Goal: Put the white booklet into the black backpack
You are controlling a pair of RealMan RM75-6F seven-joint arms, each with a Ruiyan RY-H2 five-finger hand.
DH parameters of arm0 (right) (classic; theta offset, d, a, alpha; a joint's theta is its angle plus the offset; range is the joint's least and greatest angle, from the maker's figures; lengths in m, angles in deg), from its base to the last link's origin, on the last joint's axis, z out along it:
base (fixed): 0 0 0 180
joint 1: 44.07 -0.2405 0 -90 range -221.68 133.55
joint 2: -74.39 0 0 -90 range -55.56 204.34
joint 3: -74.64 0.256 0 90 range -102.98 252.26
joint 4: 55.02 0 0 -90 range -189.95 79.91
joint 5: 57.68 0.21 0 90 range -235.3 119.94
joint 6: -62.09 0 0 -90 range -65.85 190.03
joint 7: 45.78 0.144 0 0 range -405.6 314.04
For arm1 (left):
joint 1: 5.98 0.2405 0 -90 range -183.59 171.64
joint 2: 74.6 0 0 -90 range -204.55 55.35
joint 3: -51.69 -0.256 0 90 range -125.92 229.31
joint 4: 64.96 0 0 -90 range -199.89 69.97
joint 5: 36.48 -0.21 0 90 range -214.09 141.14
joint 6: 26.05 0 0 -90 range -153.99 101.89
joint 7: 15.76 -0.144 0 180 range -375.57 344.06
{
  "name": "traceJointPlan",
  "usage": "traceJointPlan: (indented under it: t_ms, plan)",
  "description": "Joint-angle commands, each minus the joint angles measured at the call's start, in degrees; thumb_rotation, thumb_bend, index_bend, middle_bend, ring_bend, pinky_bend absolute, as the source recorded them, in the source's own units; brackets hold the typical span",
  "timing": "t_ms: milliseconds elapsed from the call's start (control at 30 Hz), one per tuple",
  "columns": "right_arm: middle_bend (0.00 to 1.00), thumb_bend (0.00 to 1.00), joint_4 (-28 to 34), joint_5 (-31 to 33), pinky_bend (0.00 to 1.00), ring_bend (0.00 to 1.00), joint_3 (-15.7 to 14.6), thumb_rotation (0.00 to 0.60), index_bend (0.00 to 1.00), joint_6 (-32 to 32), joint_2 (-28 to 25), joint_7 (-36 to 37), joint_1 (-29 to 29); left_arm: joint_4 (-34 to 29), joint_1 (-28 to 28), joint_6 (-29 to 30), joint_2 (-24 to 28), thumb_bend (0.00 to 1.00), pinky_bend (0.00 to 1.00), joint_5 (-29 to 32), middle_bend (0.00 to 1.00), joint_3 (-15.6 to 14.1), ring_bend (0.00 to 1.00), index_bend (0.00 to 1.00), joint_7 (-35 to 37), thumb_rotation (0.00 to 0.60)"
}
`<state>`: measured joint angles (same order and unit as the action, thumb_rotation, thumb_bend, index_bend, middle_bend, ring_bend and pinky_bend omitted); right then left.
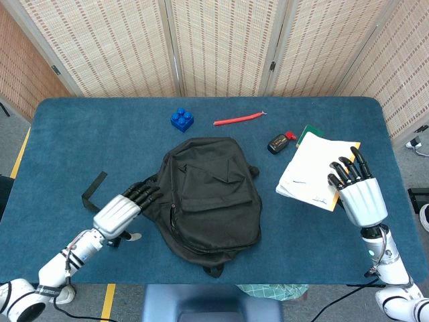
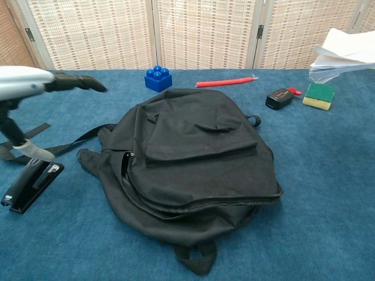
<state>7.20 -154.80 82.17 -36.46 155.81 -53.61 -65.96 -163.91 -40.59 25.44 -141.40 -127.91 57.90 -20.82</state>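
Observation:
The black backpack (image 1: 209, 196) (image 2: 193, 158) lies flat in the middle of the blue table, front pocket up. My right hand (image 1: 360, 196) holds the white booklet (image 1: 314, 169) lifted above the table to the right of the backpack. The chest view shows the booklet (image 2: 347, 54) raised at the top right edge, but not that hand. My left hand (image 1: 123, 208) (image 2: 36, 82) hovers with its fingers stretched out toward the backpack's left edge, holding nothing.
A black stapler (image 2: 30, 186) lies at the front left, under my left hand, next to the loose strap (image 1: 94, 188). At the back are a blue brick (image 1: 181, 119), a red stick in a clear wrapper, a small black bottle with a red cap and a green sponge (image 2: 319, 95).

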Motion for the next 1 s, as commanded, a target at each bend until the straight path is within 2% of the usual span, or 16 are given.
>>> traceJointPlan:
  t_ms: [33,133,400,833,1000]
  plan:
    - [0.43,0.39,0.9,0.0,0.13,0.31,0.0,0.6,0.76,0.1,-0.6,-0.7,0.4,1.0,-4.1,-4.4,-3.5,0.14,0.0,0.3,0.07,0.3,0.1,0.11,-0.7,0.6]
    - [0.43,0.39,1.3,0.1,0.13,0.31,0.1,0.6,0.76,-0.1,-0.8,-0.6,0.7,2.2,-7.1,-8.7,-6.2,0.15,0.0,2.8,0.07,0.8,0.1,0.11,-1.5,0.6]
    - [0.43,0.39,1.7,-0.1,0.13,0.31,-0.3,0.6,0.76,0.3,-1.3,-1.1,1.2,6.2,-12.2,-14.7,-13.6,0.15,0.0,8.7,0.07,0.7,0.1,0.11,-3.8,0.6]
    - [0.43,0.39,1.8,-0.2,0.13,0.31,-0.3,0.6,0.76,0.3,-1.2,-1.0,1.7,10.6,-16.0,-16.5,-20.6,0.15,0.0,16.7,0.07,1.4,0.1,0.17,-4.7,0.6]
    - [0.43,0.39,1.6,-0.2,0.13,0.31,-0.3,0.6,0.76,0.4,-1.1,-0.9,1.8,12.0,-16.5,-15.2,-22.3,0.16,0.0,19.0,0.08,2.0,0.1,0.24,-4.4,0.6]
